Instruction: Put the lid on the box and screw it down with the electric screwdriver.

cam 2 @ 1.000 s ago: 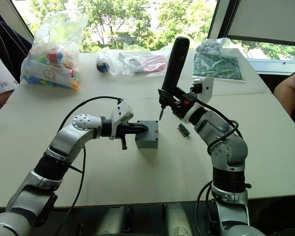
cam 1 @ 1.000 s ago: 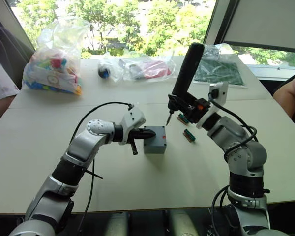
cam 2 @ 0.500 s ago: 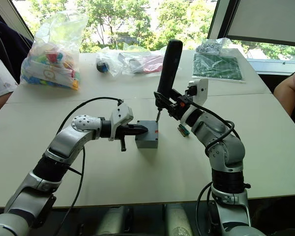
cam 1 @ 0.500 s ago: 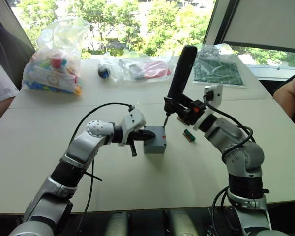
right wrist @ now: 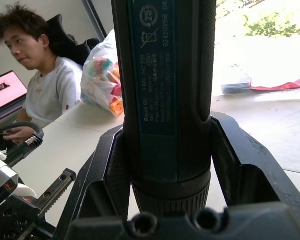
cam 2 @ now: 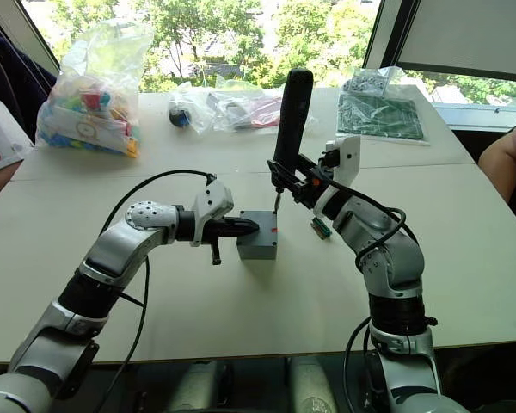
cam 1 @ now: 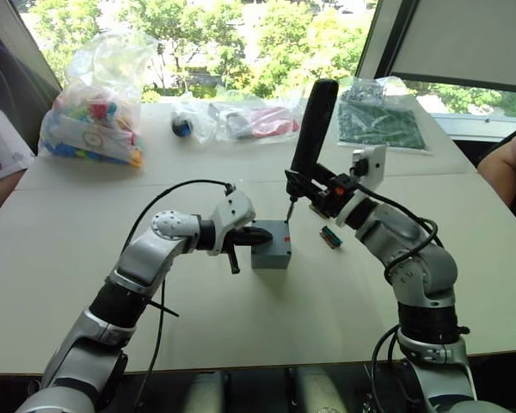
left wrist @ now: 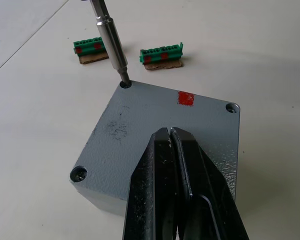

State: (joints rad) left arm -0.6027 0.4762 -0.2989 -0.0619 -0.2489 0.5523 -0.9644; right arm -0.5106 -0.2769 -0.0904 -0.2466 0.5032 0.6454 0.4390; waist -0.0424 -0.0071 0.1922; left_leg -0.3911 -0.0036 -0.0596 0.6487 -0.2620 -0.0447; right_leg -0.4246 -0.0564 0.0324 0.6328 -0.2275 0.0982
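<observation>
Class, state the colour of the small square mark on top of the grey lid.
Red. The mark on the lid shows best in the left wrist view.

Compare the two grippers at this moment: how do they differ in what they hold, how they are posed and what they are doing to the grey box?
The right gripper is shut on the electric screwdriver, held nearly upright, bit in a corner hole of the lid. The left gripper holds nothing; its closed fingers lie roughly level, resting on the lid. The right one meets the box through the tool; the left one touches it directly. Both have black fingers and work on the same box.
</observation>
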